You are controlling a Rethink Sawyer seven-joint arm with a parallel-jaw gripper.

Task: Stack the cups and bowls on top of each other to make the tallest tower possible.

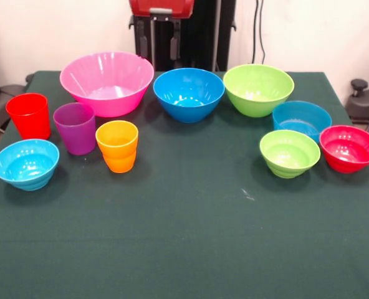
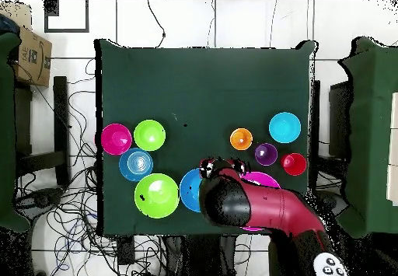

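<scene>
All cups and bowls stand apart on the green table [image 1: 184, 249], none stacked. The big pink bowl [image 1: 106, 81], mid-sized blue bowl [image 1: 189, 93] and mid-sized lime green bowl [image 1: 258, 89] line the far side. At the left are the red cup [image 1: 28, 115], purple cup [image 1: 75, 128], orange cup [image 1: 117, 145] and light blue bowl [image 1: 25, 163]. At the right are the small blue bowl [image 1: 301, 118], small lime green bowl [image 1: 289, 152] and red bowl [image 1: 349, 148]. The gripper [image 2: 223, 167] shows in both views, high over the gap between the pink bowl [image 2: 268, 181] and blue bowl [image 2: 189, 189].
The red arm [image 2: 264, 209] hides most of the pink bowl in the overhead view. The pedestal [image 1: 161, 7] stands behind the table. A cardboard box [image 2: 27, 55] and cables [image 2: 70, 211] lie beside the table.
</scene>
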